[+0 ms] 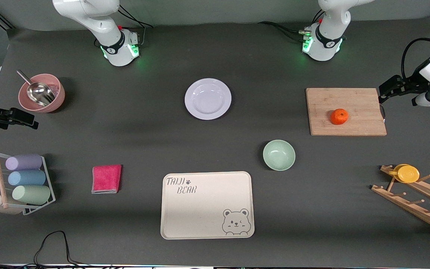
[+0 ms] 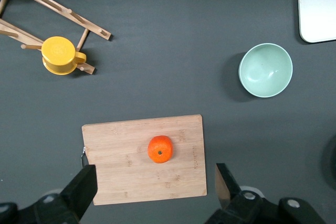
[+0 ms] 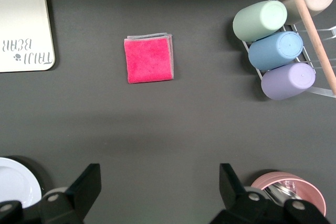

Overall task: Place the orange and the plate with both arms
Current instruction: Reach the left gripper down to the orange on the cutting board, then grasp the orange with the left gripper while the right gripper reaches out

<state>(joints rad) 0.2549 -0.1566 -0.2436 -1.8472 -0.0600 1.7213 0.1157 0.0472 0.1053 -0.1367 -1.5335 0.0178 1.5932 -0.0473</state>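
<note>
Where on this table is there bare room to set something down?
The bear tray is bare, as is the plate. Open mat lies between plate, tray and pink cloth. The cutting board holds only the orange. The table's ends are crowded.

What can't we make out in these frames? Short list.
- Pink bowl, front view: the metal scoop hides what lies in it; partly hidden by the gripper in the right wrist view.
- Plate, right wrist view: mostly cut off at the edge.
- Beige tray, left wrist view: only a corner shows.
- Left gripper and right gripper: only the open fingertips show in the wrist views; in the front view both sit at the frame edges.
</note>
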